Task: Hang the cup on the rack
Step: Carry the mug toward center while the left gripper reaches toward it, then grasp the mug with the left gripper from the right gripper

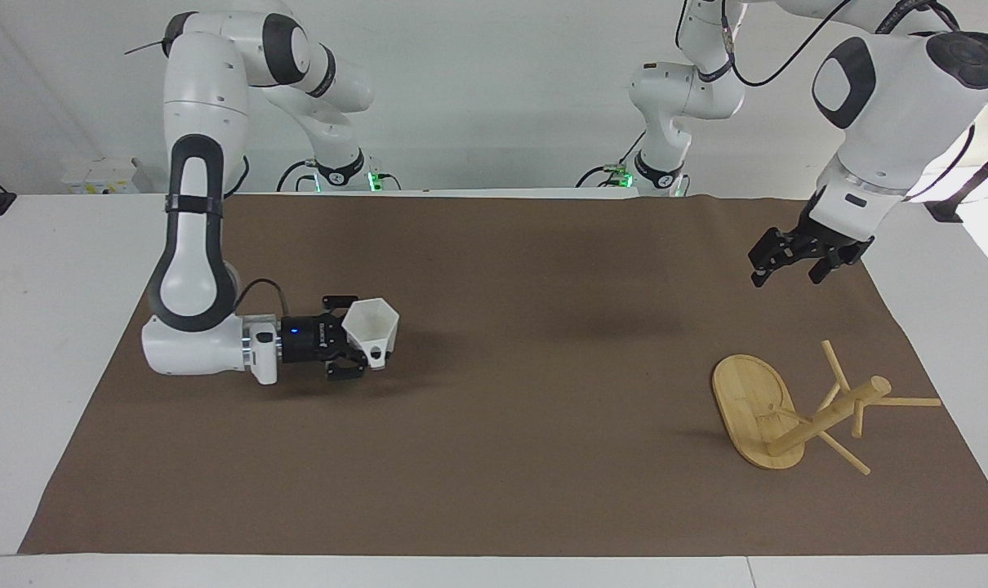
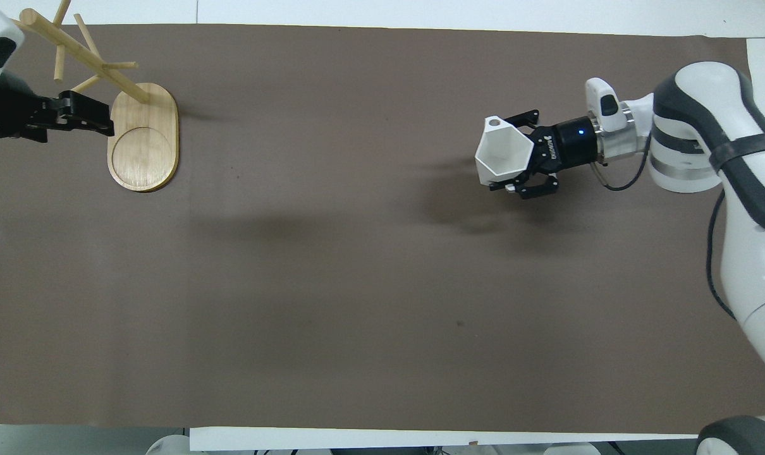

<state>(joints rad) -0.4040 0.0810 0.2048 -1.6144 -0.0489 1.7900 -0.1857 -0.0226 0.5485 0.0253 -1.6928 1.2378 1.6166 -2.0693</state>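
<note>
The white faceted cup [image 1: 371,325] is held in my right gripper [image 1: 353,339], which lies level and low over the brown mat at the right arm's end. The cup's mouth faces up and away from the wrist, and its handle points to the side. In the overhead view the cup [image 2: 501,153] hides part of the right gripper [image 2: 523,155]. The bamboo rack [image 1: 829,412] stands on its oval base [image 1: 747,396] at the left arm's end; it also shows in the overhead view [image 2: 79,47]. My left gripper [image 1: 785,279] is open and empty, up in the air over the mat beside the rack; in the overhead view the left gripper [image 2: 107,123] overlaps the base's edge.
The brown mat [image 1: 502,457] covers most of the white table [image 1: 45,269]. The rack's thin pegs [image 1: 910,401] stick out to several sides, some toward the mat's edge.
</note>
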